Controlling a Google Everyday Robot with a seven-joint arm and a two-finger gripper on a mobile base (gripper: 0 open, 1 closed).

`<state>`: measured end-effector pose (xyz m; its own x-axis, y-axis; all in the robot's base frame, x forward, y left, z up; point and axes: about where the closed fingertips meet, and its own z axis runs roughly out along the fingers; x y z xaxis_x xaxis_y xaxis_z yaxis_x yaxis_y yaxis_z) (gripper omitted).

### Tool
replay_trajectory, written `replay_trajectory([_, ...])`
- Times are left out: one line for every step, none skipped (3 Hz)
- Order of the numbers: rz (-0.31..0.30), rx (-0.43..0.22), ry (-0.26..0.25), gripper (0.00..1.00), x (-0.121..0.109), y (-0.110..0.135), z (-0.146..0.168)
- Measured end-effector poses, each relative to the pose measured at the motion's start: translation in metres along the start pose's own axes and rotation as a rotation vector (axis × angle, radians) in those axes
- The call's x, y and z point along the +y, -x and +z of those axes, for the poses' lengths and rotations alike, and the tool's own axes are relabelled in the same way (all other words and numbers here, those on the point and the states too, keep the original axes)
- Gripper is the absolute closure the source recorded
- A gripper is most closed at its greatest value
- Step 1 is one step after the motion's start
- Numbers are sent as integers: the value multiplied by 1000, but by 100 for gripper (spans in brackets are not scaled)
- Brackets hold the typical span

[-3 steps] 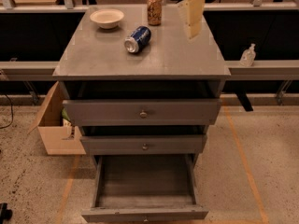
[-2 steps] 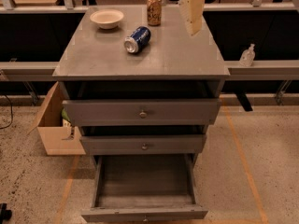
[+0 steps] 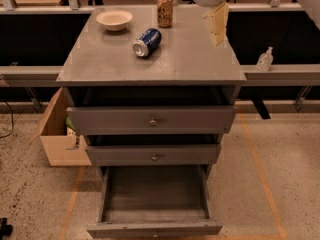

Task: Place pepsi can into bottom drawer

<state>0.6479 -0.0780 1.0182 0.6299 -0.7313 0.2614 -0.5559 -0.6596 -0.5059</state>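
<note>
Pincer (image 3: pixel 216 24), spread wide, hovers far right above tabletop (image 3: pixel 190 59); next it must reach left for toppled pepsi can (image 3: pixel 147 42)

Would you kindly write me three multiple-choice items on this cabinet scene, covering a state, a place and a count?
1. The bottom drawer is: A open; B shut; C removed.
2. The pepsi can lies: A in the bottom drawer; B on the cabinet top; C in the gripper.
3. Cans in view: A one; B two; C three.
Answers: A, it is pulled out with its inside showing; B, it rests on its side, left of the gripper, which hovers over the top's right rear; B, the pepsi can plus an upright gold-brown can.
</note>
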Motion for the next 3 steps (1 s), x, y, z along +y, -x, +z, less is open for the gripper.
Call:
replay_trajectory([-56, -5, 7, 0, 17, -36, 28])
replay_trajectory([-112, -59, -3, 0, 15, -54, 60])
replay_trajectory([-156, -79, -10, 0, -3, -61, 95])
